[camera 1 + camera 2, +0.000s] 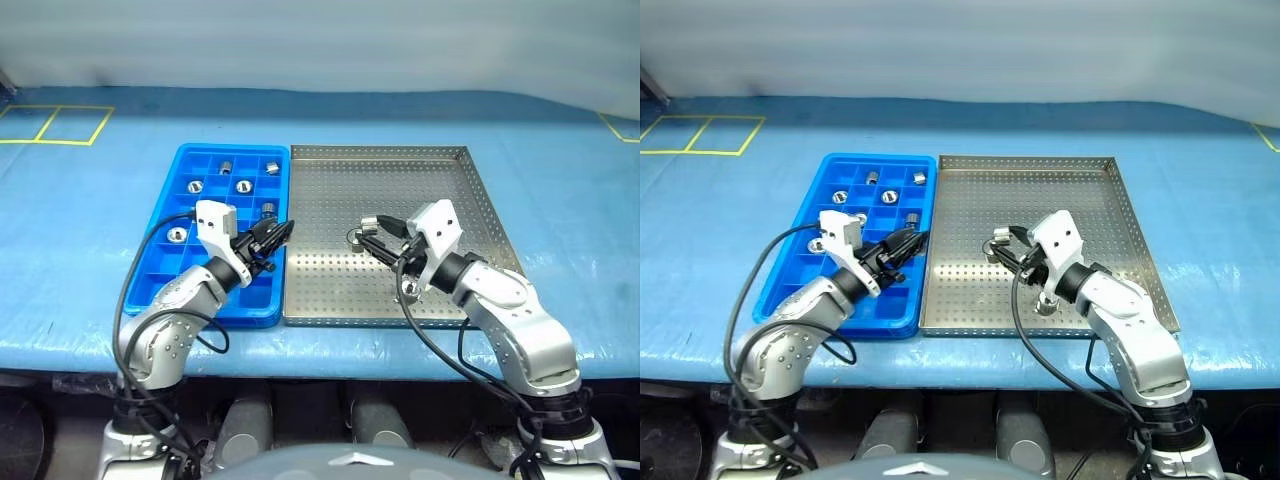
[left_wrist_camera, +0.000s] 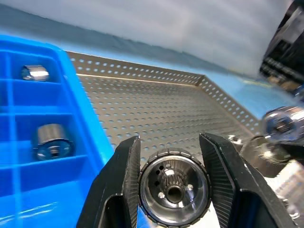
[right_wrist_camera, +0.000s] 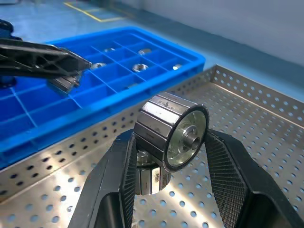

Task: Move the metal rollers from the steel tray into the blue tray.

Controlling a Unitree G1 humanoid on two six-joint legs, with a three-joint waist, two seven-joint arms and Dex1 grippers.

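My left gripper [image 1: 272, 240] is shut on a metal roller [image 2: 174, 185] and hangs over the right edge of the blue tray [image 1: 160, 262], which has many small compartments. Several rollers [image 1: 243, 185] lie in its far compartments. My right gripper [image 1: 374, 229] is shut on another roller [image 3: 171, 130] just above the perforated steel tray [image 1: 400, 190]. A second roller [image 3: 149, 173] hangs at that gripper's fingertips, right below the first. A further roller [image 1: 1045, 305] sits near the tray's front rim beside my right forearm.
Both trays sit side by side on a blue-covered table [image 1: 80, 200], the steel tray to the right. Yellow tape lines [image 1: 60, 125] mark the far left of the table. Black cables [image 1: 135, 275] loop beside each arm.
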